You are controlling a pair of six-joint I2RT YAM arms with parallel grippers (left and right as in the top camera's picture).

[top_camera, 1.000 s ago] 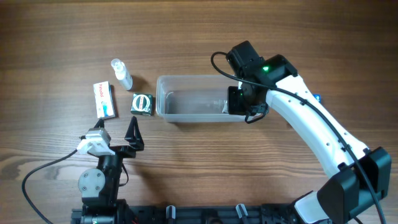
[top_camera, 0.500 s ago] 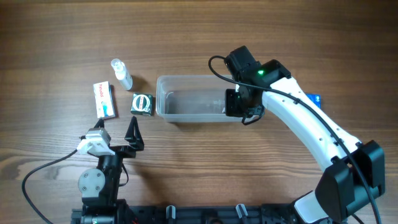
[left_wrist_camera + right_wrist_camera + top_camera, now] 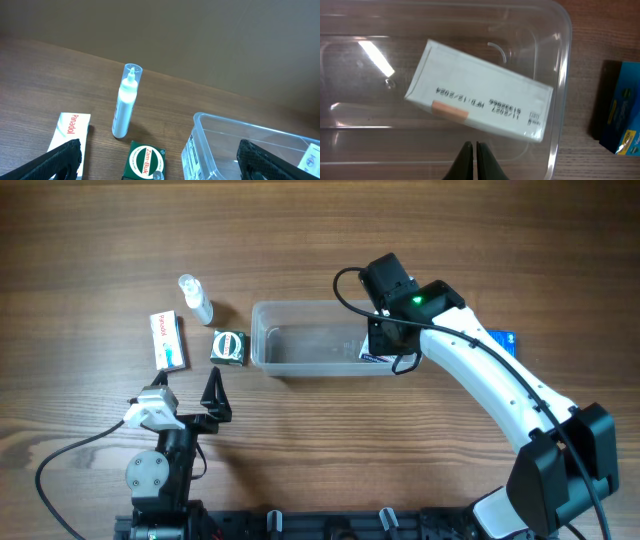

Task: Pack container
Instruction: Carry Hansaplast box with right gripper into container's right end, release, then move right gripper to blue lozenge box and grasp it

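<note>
The clear plastic container [image 3: 300, 345] sits at the table's middle; it also shows in the left wrist view [image 3: 240, 131] and the right wrist view [image 3: 561, 90]. A white cardboard box [image 3: 480, 97] lies tilted at its right end, its edge showing from above [image 3: 371, 354]. My right gripper [image 3: 474, 150] is shut and empty, just above the container beside that box; from overhead [image 3: 388, 338] the wrist hides its fingers. My left gripper [image 3: 213, 388] is open and empty near the front left, its fingers framing the left wrist view [image 3: 160, 160].
Left of the container stand a green Zam-Buk box [image 3: 229, 346] [image 3: 145, 160], a white spray bottle [image 3: 196, 300] [image 3: 125, 107] and a white Panadol box [image 3: 168, 340] [image 3: 67, 132]. A blue box [image 3: 500, 340] [image 3: 620, 110] lies right of the container.
My right wrist has shifted slightly back over the container's right end. The white box now shows lying free in the container. The left arm has not moved.
</note>
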